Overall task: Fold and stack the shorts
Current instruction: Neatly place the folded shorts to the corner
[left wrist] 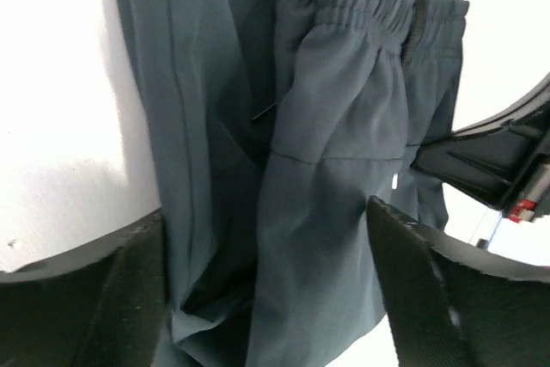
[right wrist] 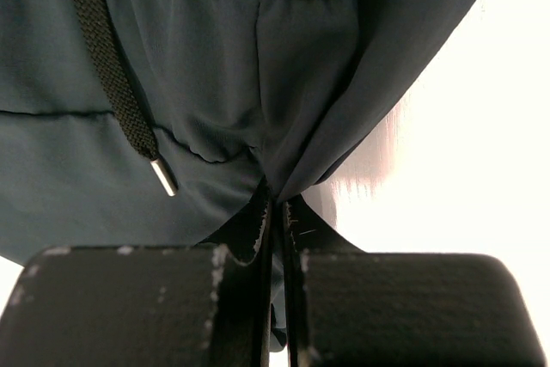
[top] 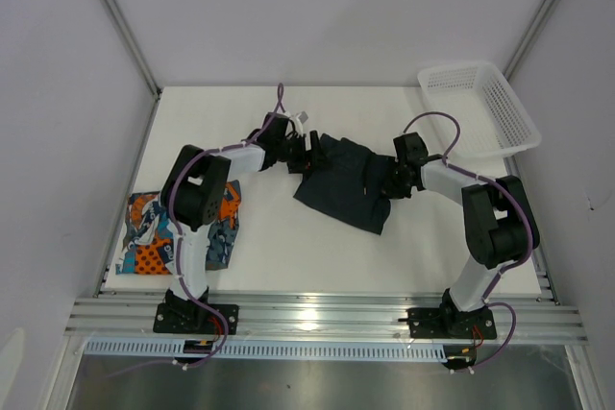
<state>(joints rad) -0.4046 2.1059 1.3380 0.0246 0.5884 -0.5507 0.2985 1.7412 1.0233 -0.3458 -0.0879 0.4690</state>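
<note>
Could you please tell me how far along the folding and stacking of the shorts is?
Done: the printed orange, teal and white fabric shorts lie folded at the near left. In hand: the right end effector is shut on an edge of the plain dark navy-teal fabric shorts, which lie rumpled in the middle; the left end effector is open around them. Left: finishing that fold and stacking the pairs.
</note>
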